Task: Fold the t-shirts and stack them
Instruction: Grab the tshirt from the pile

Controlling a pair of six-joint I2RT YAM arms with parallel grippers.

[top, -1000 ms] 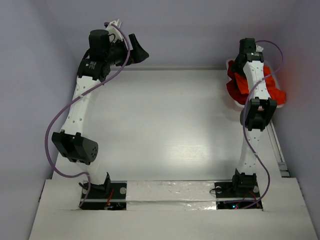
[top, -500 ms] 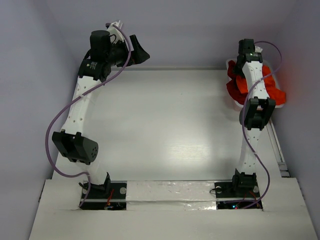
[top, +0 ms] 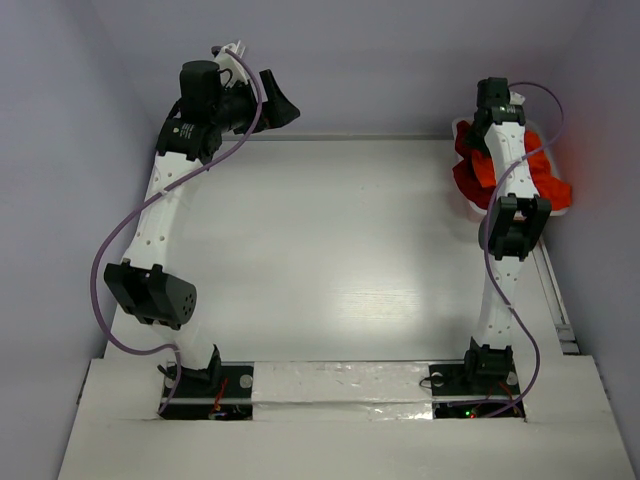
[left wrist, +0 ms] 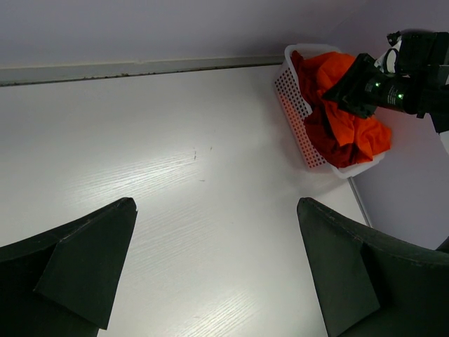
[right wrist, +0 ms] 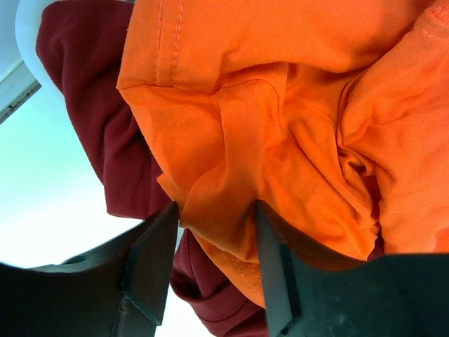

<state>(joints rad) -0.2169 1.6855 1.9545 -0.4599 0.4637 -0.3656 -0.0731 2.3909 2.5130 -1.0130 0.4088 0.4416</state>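
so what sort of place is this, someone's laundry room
Probably a robot lab bench, not a home: two robot arms bolted to a white table, plain panels around, and one basket of t-shirts.

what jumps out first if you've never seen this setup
The bright orange t-shirt stands out, heaped with a dark red t-shirt in the white lattice basket at the far right corner of the table. The right pincer is down in that heap with a fold of orange cloth between its fingers, while the left pincer hangs wide open above the tabletop.
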